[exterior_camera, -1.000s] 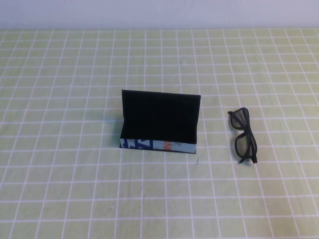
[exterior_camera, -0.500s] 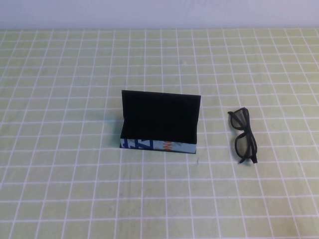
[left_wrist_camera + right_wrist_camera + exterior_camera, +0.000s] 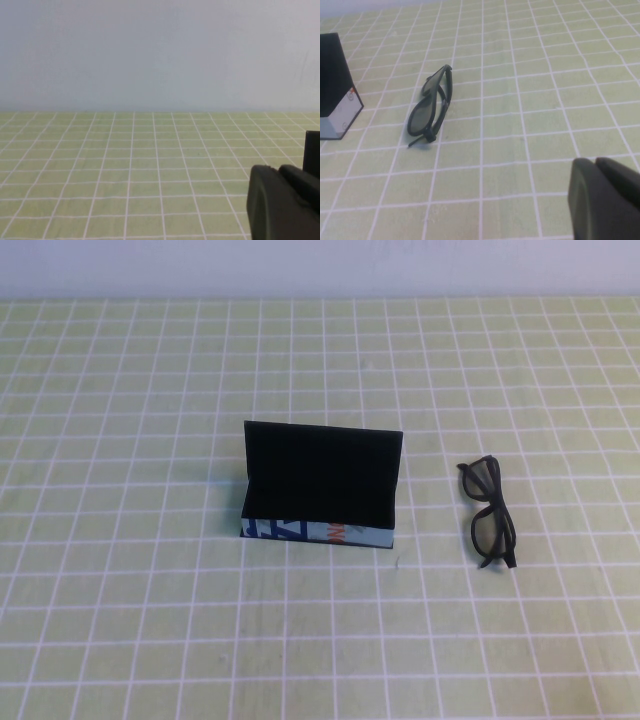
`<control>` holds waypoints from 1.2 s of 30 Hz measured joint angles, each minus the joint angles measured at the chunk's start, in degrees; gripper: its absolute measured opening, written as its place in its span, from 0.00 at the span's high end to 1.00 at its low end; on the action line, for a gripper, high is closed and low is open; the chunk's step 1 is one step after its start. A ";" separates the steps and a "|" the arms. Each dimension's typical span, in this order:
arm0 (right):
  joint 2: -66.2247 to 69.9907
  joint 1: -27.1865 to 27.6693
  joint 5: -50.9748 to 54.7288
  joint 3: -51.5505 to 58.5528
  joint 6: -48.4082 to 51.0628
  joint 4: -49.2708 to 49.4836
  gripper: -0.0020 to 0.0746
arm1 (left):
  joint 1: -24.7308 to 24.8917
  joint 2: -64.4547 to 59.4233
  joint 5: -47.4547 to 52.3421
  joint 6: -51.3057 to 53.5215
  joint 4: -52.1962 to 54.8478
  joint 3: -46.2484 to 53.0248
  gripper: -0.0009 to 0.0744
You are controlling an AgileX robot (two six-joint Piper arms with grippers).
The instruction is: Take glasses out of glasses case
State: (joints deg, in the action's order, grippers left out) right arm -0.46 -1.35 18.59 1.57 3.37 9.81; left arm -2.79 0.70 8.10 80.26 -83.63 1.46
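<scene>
Looking down from the high camera, I see the glasses case (image 3: pixel 320 487) standing near the middle of the tabletop (image 3: pixel 130 620), its black flap lid raised upright behind the box and its light blue printed front side facing me. The glasses (image 3: pixel 489 512) are already out of it, lying folded on the green checked cloth well to the right of the case, apart from it, with their length running away from me. Neither arm reaches into the high view. From the right wrist camera, my right claw (image 3: pixel 606 197) shows only as a dark body at the corner of the picture; it is closed and has hold of nothing. The glasses (image 3: pixel 431 106) lie well ahead of it on the cloth, resting on their edge with the arms folded, and a corner of the case (image 3: pixel 337 92) stands beyond them to one side. From the left wrist camera, my left claw (image 3: pixel 282 202) also appears as a dark body low over bare cloth; it is closed. A black edge of the case (image 3: pixel 312 150) shows just past it.
</scene>
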 joint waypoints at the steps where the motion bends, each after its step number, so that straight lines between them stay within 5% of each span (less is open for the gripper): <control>1: 0.00 0.00 0.03 0.00 0.00 0.00 1.00 | 0.00 0.00 0.00 0.00 0.00 0.00 0.99; 5: 0.00 0.00 0.12 0.00 0.00 0.10 1.00 | 0.00 0.00 0.00 0.00 0.67 0.00 0.99; 8: 0.00 0.00 0.12 0.00 0.00 0.10 1.00 | 0.00 0.00 0.30 -4.35 10.62 0.00 0.99; 15: 0.00 0.00 0.12 0.00 0.00 0.12 1.00 | 0.00 0.00 2.22 -61.54 67.06 0.00 0.99; 18: 0.00 0.00 0.12 0.00 0.00 0.12 1.00 | 0.00 0.00 3.82 -76.85 81.95 0.00 0.99; 36: 0.00 0.00 0.12 0.00 0.00 0.22 1.00 | 3.10 0.00 12.31 -75.10 80.12 -0.11 0.99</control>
State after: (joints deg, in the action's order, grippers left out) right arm -0.46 -1.35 18.71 1.57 3.37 10.03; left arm 0.31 0.70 20.41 5.15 -3.52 1.35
